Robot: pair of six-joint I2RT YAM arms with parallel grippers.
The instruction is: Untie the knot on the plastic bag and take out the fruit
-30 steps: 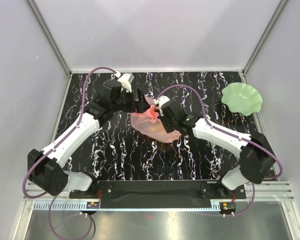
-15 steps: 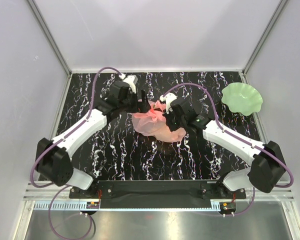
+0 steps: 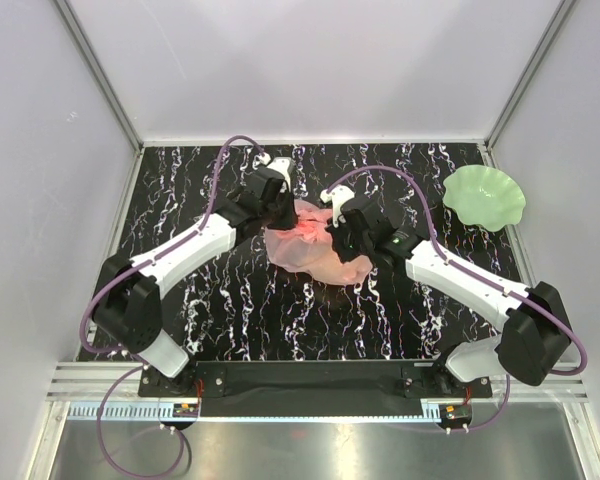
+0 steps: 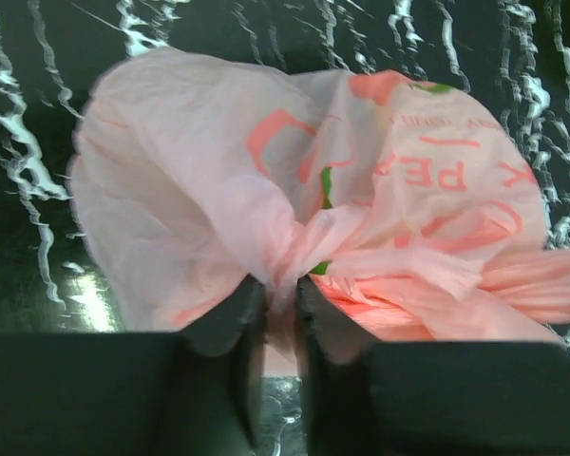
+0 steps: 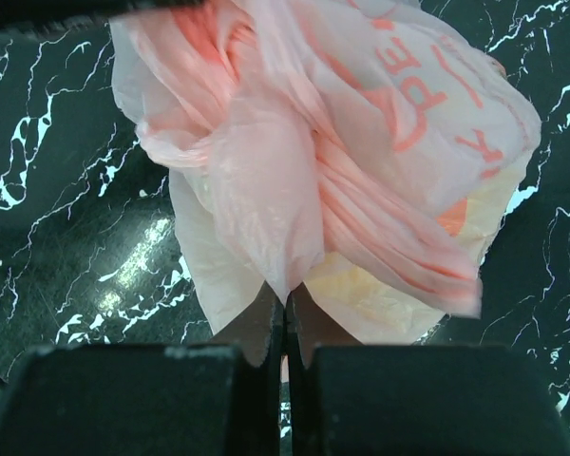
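Black marbled table (image 3: 230, 320) holds the bag (image 3: 305, 248) mid-surface, left gripper (image 4: 280, 290) pinched shut on its twisted neck by the knot (image 4: 299, 249), right gripper (image 5: 287, 309) clamped on a loose flap, apparently to tug the knot apart.

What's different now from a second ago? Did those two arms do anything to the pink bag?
The left gripper swung in rightward against the plastic bag and now pinches its gathered plastic. The right gripper shifted slightly right and pinches a flap. The plastic bag and the green plate stayed where they were, and the knot is not undone.
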